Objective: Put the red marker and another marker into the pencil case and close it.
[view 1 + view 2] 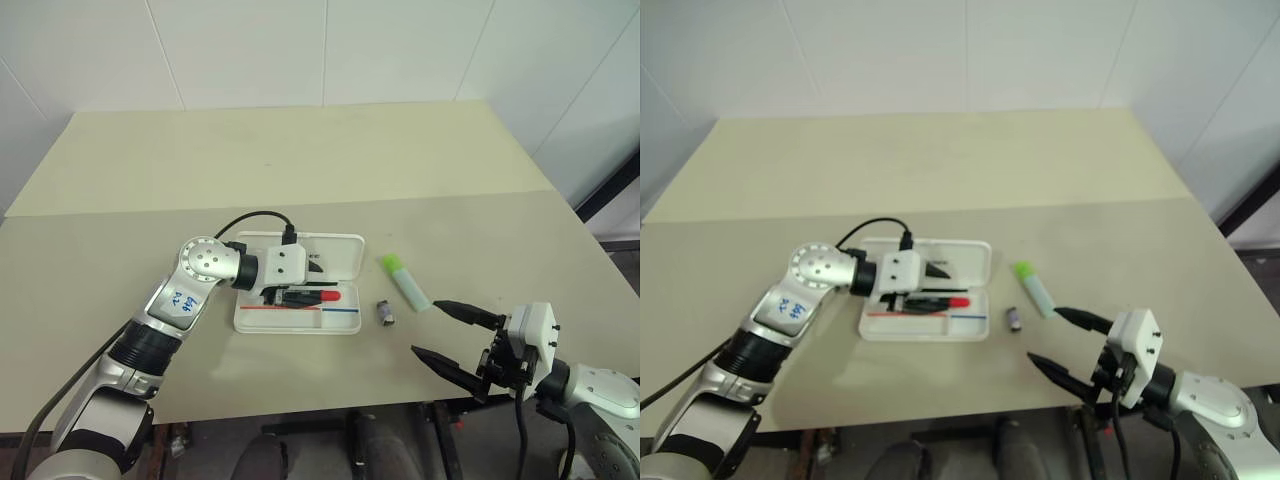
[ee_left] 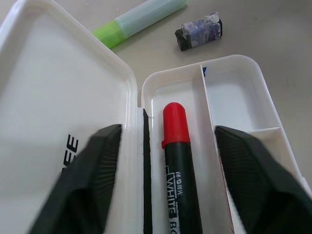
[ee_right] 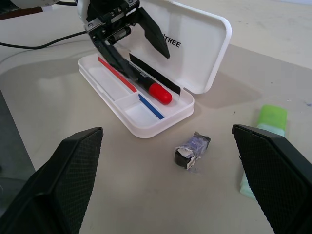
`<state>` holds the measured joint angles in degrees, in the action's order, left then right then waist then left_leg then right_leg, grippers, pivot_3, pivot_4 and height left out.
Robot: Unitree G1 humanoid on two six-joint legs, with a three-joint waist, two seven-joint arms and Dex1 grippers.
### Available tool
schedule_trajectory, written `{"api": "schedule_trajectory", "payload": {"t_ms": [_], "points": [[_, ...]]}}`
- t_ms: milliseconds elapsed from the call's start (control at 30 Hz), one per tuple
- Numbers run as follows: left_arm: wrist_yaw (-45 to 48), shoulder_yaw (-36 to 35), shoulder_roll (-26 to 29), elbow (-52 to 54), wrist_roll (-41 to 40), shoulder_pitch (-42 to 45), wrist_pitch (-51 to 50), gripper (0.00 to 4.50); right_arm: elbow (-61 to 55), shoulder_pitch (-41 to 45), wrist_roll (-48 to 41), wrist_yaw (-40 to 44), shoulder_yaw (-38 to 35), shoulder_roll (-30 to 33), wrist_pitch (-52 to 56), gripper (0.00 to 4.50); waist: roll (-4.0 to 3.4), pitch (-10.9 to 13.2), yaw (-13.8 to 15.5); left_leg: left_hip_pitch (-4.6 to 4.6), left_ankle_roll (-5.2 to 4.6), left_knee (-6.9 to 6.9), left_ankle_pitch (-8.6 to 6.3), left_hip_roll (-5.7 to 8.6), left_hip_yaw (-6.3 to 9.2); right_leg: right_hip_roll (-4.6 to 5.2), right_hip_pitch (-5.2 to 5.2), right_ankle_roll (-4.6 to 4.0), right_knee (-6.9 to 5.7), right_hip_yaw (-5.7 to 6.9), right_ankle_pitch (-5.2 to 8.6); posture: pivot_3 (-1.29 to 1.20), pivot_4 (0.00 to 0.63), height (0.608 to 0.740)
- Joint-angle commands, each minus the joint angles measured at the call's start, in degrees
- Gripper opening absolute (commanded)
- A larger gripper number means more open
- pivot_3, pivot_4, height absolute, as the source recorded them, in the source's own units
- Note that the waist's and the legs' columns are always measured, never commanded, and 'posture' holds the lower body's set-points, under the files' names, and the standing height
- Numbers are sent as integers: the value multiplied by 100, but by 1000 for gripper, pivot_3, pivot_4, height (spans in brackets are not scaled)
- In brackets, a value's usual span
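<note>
The white pencil case (image 1: 340, 255) lies open on the table, its lid standing back with black lettering on it. The red marker (image 2: 175, 141), red-capped with a dark body, rests in the tray's long compartment. My left gripper (image 2: 168, 131) hovers open over the tray, one finger on each side of the marker and clear of it. The other marker (image 1: 405, 282), lime-green cap and pale mint body, lies on the table to the right of the case. My right gripper (image 1: 427, 327) stands open near the table's front edge, just right of that marker, holding nothing.
A small dark grey stub (image 1: 385, 314) sits on the table between the case and the green marker. A black cable (image 1: 250, 218) arcs over the left wrist behind the case. The table's front edge runs just under the right gripper.
</note>
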<state>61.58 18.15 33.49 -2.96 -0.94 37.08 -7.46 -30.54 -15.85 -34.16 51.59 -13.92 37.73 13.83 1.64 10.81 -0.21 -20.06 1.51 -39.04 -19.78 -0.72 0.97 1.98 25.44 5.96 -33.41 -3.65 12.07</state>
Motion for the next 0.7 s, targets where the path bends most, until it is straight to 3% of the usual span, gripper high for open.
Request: {"api": "schedule_trajectory", "payload": {"t_ms": [33, 533, 700], "points": [[-45, -94, -167, 317, -137, 92, -39, 4479, -106, 39, -31, -16, -56, -29, -85, 4500, 0, 0, 1, 0, 0, 0, 0, 0, 0, 0, 0, 0, 0, 0, 0, 0, 150, 740], [190, -183, -225, 1159, -709, -230, -734, 4479, -60, 117, 32, -56, -50, -22, -37, 4500, 0, 0, -2, 3, -1, -1, 1, -1, 0, -4, 0, -1, -5, -2, 1, 0, 150, 740], [94, -456, -480, 1516, -1307, -520, -878, 4479, -95, 75, 65, -105, -117, 5, 12, 4500, 0, 0, -1, 3, -2, -1, 1, -2, 0, -4, 0, -1, -4, -5, 1, 0, 150, 740]]}}
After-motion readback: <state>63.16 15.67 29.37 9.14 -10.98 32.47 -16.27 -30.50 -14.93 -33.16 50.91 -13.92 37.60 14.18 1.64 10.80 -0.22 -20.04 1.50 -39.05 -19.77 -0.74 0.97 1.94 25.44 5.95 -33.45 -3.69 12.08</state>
